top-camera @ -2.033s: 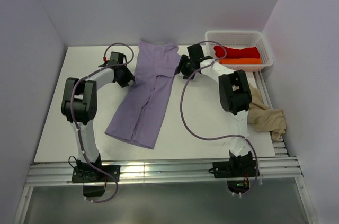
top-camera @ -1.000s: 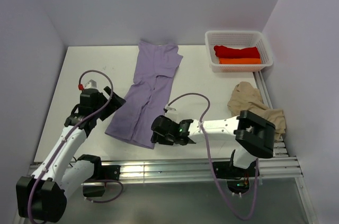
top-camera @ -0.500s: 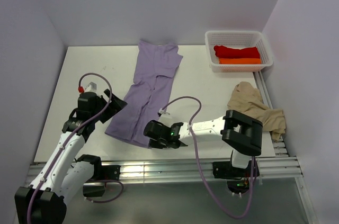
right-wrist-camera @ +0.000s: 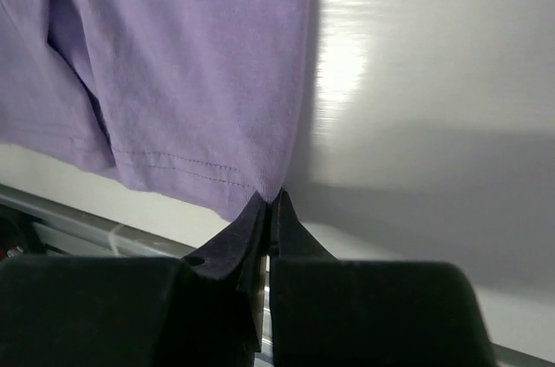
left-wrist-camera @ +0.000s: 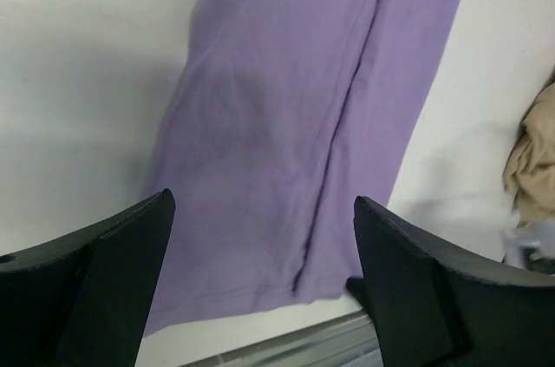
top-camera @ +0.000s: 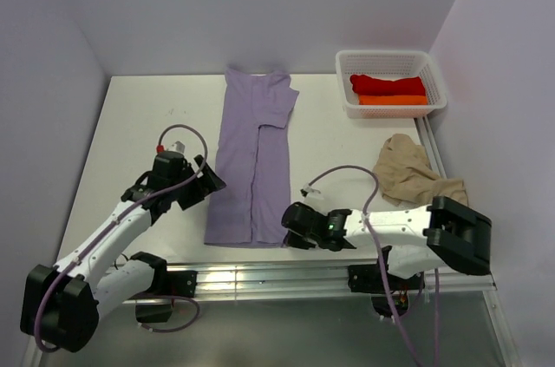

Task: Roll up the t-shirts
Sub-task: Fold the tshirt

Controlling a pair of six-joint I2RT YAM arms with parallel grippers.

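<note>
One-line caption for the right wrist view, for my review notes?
Right gripper, jaws shut, pinches the hem corner of the lavender t-shirt on the white table.

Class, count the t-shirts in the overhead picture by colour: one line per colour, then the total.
lavender t-shirt: 1
beige t-shirt: 1
red t-shirt: 1
orange t-shirt: 1
Total: 4

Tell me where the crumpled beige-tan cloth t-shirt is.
Top view: the crumpled beige-tan cloth t-shirt lies at the right edge of the table, just nearer than the white plastic mesh basket.
</note>
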